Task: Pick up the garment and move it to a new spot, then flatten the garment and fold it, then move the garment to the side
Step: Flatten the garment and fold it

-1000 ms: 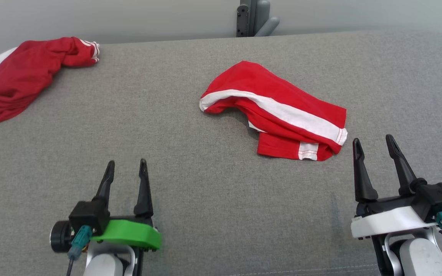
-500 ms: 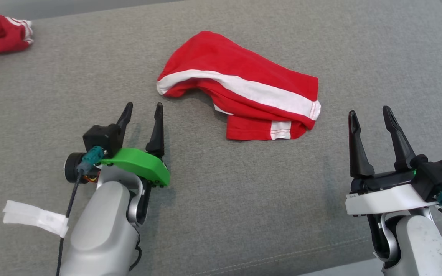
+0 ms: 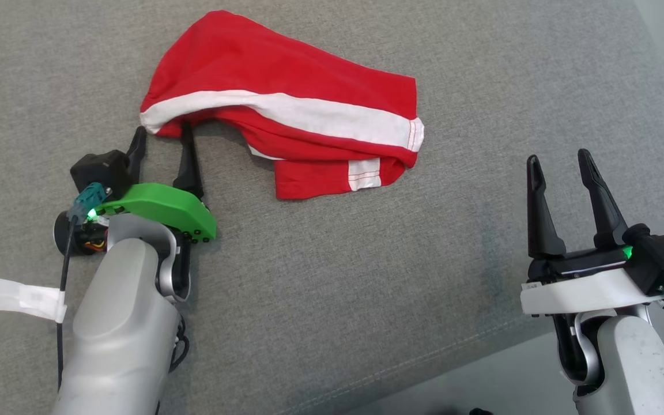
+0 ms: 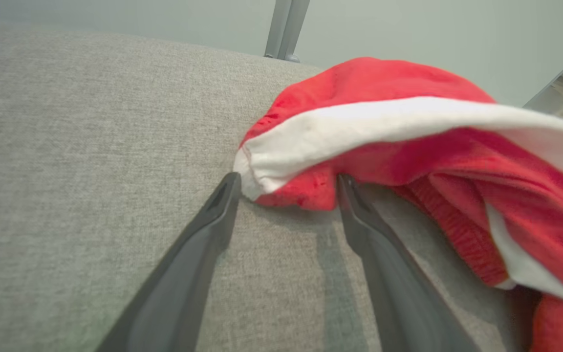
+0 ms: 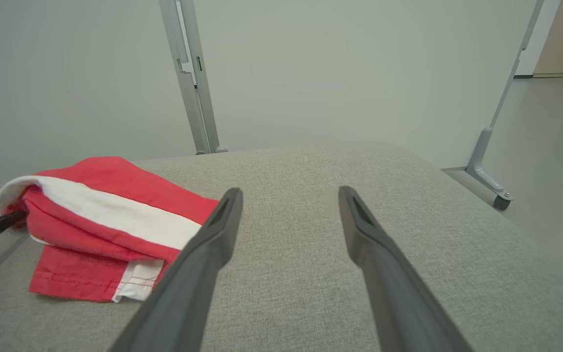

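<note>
Evidently the task is sitting at its very first step: the red, white-striped garment (image 3: 286, 109) is lying crumpled and partly doubled over on the grey table (image 3: 366, 288), not yet lifted, flattened or folded. The left end effector (image 3: 162, 130) is standing wide open and empty, low over the table, with its two fingers bracketing the garment's nearest corner. In the left wrist view the white-edged tip of the cloth is sitting right between the finger ends, touching or almost touching each one. The rest of the garment is spreading away ahead of this end effector and off to its right. The right end effector (image 3: 558, 155) is also gaping open and holding nothing, with the garment well off to its left and slightly ahead, clear of its fingers. Judging by this, a pinch on that corner is looking like the move in hand, while the carry to a new spot, the flattening, the folding and the final shift aside are all remaining to do.
</note>
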You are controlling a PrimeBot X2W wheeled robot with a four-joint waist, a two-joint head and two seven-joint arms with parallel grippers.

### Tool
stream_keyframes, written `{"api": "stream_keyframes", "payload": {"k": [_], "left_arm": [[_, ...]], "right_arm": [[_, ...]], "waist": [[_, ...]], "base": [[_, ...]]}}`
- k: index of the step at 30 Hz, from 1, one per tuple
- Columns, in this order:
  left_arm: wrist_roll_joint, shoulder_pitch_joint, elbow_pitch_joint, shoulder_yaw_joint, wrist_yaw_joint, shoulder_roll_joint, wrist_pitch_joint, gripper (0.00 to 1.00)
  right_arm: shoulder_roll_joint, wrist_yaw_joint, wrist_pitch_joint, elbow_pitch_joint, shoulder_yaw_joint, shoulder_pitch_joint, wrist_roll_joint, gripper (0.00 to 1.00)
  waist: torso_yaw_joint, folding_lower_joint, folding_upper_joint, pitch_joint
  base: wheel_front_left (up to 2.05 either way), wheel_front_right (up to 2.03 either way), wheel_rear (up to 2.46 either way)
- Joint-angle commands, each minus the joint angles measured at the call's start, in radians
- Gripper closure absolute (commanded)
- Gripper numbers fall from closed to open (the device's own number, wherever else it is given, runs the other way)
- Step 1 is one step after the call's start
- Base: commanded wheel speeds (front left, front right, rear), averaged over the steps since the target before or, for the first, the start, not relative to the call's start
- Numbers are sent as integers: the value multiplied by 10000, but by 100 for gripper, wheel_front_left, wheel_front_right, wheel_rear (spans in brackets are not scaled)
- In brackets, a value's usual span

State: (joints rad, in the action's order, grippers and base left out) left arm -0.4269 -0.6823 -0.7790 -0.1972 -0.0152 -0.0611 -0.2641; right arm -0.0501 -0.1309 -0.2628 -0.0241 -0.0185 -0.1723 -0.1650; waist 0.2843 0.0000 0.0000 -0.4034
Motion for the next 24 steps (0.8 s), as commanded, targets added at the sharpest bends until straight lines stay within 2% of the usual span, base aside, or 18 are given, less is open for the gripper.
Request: {"api": "stream_keyframes", "payload": {"k": [1,2,3,4,5,12,19,24], "left_arm": [[97,-170,-11,133,78,-130,-6,6],[106,-161,-12,208,93,-132,-5,45],[133,-135,-13,270,78,-121,-5,68],[170,-101,6,324,46,-112,-2,97],[223,-62,81,376,15,-101,-2,100],[607,371,797,580,-130,-7,-3,100],[1368,1385,2092,449,-248,48,-5,100],[2043,2483,2990,125,-446,-259,-5,100]], "right_arm": [[-6,3,-31,-35,-12,-123,-22,0],[-5,3,-31,-30,-5,-107,-22,0],[-6,3,-31,-27,24,-82,-19,0],[-6,3,-31,-22,46,-53,-12,0],[-5,3,-31,-12,51,-25,1,0],[-9,3,-31,38,-25,50,110,0],[-11,3,-31,141,71,389,268,0],[-11,3,-31,240,39,626,375,0]], "waist": [[233,0,0,-189],[233,0,0,-171],[217,0,0,-147],[190,0,0,-115],[158,0,0,-83],[-201,0,0,283],[-923,0,0,996],[-1516,0,0,1566]], "base": [[0,0,0],[0,0,0],[0,0,0],[0,0,0],[0,0,0],[0,0,0],[0,0,0],[0,0,0]]}}
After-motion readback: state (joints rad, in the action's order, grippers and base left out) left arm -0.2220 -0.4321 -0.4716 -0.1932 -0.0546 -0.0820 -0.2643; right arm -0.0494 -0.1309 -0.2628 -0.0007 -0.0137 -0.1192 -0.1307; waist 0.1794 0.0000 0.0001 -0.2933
